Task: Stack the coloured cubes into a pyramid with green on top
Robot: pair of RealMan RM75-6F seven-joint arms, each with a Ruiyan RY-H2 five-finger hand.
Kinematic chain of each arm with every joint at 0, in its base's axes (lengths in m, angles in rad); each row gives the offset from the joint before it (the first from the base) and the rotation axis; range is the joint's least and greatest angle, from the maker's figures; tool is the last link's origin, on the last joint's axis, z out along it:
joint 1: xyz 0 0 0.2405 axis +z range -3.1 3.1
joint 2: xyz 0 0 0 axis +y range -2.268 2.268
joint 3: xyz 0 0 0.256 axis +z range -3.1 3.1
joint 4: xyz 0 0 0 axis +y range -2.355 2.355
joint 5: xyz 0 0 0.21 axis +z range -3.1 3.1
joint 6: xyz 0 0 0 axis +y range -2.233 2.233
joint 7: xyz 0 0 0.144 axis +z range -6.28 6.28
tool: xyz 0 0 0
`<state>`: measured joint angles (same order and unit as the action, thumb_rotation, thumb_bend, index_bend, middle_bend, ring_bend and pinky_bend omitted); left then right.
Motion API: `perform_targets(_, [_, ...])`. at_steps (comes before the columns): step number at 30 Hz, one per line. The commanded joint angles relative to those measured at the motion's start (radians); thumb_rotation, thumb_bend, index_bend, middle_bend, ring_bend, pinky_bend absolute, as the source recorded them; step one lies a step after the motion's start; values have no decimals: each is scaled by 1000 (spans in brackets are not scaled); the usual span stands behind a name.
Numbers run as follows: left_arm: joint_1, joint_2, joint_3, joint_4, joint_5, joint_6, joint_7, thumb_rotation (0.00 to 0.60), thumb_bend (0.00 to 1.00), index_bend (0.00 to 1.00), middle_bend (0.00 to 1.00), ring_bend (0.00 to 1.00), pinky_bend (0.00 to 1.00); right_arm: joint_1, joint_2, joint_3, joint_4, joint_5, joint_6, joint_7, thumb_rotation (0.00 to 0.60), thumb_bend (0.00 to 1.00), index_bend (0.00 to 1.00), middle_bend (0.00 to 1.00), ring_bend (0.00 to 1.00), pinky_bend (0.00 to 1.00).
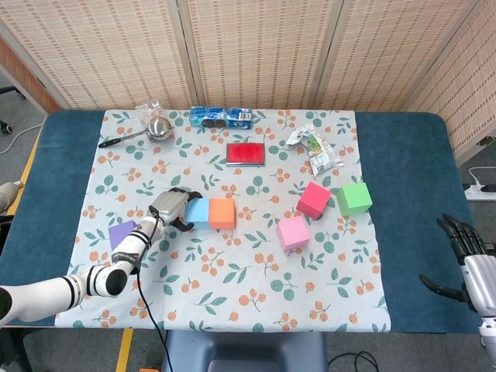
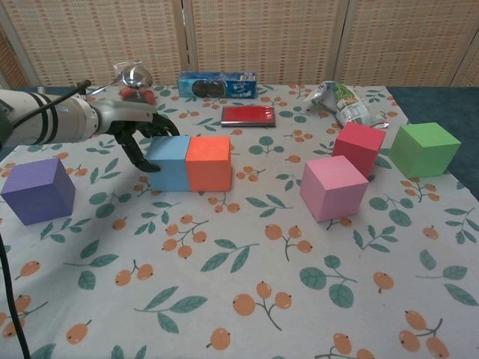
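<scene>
Our left arm enters the head view from the lower left corner and runs up toward the middle left of the frame, white segments joined by dark rings. In the chest view it comes in from the left edge, forearm nearly level. Our left hand sits palm down at its end, dark fingers curled downward and apart, with the blue cube between thumb and fingers. Our right hand shows only at the lower right edge of the head view, fingers spread and pointing up, empty.
</scene>
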<state>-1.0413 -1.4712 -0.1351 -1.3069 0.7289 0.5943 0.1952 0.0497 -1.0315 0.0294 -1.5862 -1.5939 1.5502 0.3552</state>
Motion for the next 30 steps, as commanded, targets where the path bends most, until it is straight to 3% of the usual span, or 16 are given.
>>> perform_targets(1, [-1, -3, 1, 3, 1, 2, 1, 600, 312, 206, 235, 167, 115, 0, 0, 0, 0, 0, 0, 0, 600, 0, 0, 0, 0, 0])
perform_targets(30, [-2, -14, 19, -5, 5, 34, 26, 600, 313, 206, 235, 166, 116, -5, -2, 2, 4, 1, 5, 6, 600, 0, 0, 0, 0, 0])
